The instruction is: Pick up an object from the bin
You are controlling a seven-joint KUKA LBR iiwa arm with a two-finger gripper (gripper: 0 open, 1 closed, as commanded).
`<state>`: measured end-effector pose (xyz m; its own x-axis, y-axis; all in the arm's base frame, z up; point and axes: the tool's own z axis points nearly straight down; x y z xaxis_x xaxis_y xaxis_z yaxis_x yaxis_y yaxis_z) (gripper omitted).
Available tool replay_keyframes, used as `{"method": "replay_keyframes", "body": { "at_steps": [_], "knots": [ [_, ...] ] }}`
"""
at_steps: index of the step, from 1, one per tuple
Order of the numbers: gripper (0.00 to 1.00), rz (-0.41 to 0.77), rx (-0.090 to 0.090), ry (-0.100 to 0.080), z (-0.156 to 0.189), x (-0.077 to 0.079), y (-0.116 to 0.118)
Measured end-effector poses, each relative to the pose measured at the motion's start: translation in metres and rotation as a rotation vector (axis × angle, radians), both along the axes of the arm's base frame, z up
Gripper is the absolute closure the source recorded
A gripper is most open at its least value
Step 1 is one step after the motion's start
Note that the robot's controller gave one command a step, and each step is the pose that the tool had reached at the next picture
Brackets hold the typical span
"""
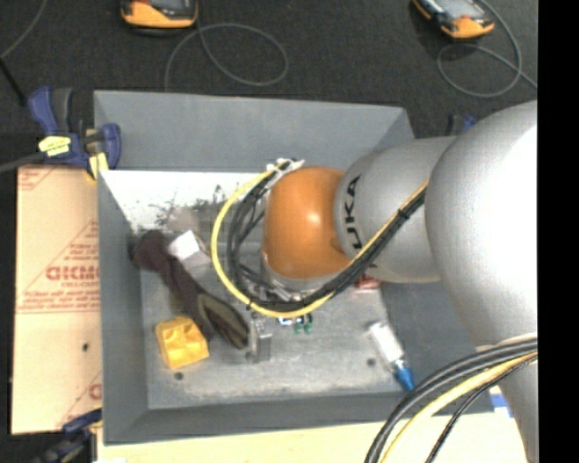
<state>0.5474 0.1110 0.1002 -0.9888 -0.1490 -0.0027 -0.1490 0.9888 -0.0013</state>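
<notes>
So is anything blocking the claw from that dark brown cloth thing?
Nothing visible. The gripper sits right at the lower end of the dark brown cloth; the yellow lump and the white blue-tipped tube lie off to either side.

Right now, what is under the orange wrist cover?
Below the orange cover the gripper sits at the dark brown cloth's lower end, near a yellow lump. The bin floor straight beneath the cover is hidden.

Premises: robotics laboratory work cell. Evidence: an industrial KUKA arm [434,208] reaches over a grey metal bin [271,136]; beyond the gripper [261,342], past the bin's far wall, two orange-black devices [158,11] lie on dark flooring [362,63].
</notes>
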Motion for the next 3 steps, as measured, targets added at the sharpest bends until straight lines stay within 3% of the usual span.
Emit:
{"method": "replay_keyframes", "body": {
  "at_steps": [1,2,3],
  "knots": [
    [0.00,-0.115,0.002,-0.003,0.013,0.013,0.001],
    [0.00,-0.093,0.001,-0.008,-0.009,0.007,0.022],
    [1.00,-0.217,0.004,-0.010,-0.028,0.011,0.034]
  ]
}}
